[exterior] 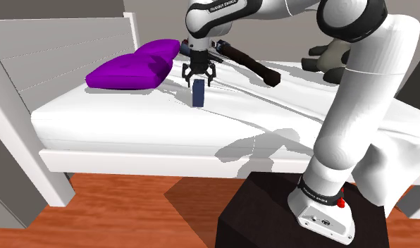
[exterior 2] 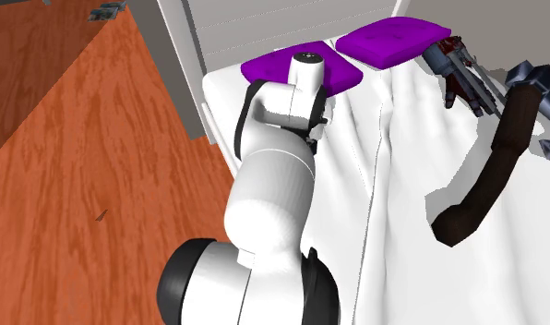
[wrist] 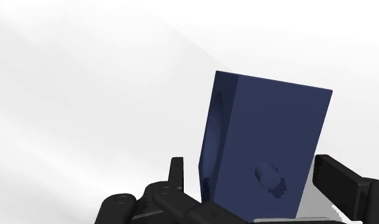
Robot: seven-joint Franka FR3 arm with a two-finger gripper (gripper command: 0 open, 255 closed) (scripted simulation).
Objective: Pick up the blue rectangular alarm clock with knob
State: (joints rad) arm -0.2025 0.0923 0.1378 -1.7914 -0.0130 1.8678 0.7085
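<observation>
While upright between wide-spread fingers [wrist: 344, 186], a dark navy boxy clock [wrist: 271, 127] (round knob [wrist: 269, 178])

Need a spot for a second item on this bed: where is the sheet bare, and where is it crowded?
Bare: the wide strip of white sheet between the blue clock and the bed's near edge, below the purple pillows in the shoulder view. Crowded: around the clock, where the open gripper hangs, and behind it, by the dark curved object.
</observation>
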